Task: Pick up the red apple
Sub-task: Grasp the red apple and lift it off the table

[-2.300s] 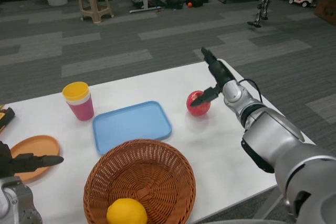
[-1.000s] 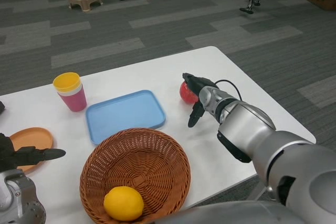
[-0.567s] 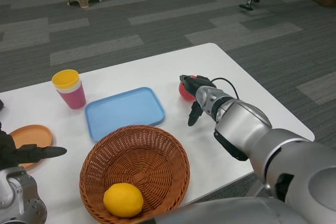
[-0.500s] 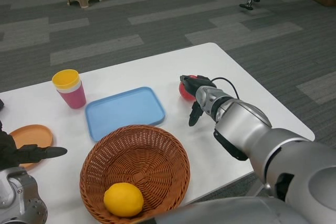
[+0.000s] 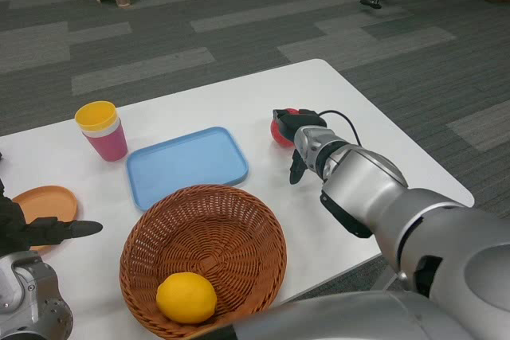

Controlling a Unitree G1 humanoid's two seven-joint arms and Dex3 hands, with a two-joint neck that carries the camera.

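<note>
While our right hand point(image 5: 296, 134) is lying against the apple point(image 5: 280, 130) on the white table point(image 5: 374, 157), right of the blue tray point(image 5: 186, 166), its fingers point(image 5: 296, 170) are curling over the fruit, one pointing down beside it; we cannot tell whether they are gripping; our left hand point(image 5: 32, 230) is waiting by the orange plate point(image 5: 46, 200), fingers stretched out, holding nothing.

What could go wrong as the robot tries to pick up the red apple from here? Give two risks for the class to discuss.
1. The right hand lies over the red apple with one finger hanging off to the side, so the grasp may be partial and the round fruit could roll away.
2. The apple sits close to the blue tray and the wicker basket; a slip might knock it into either.
</note>
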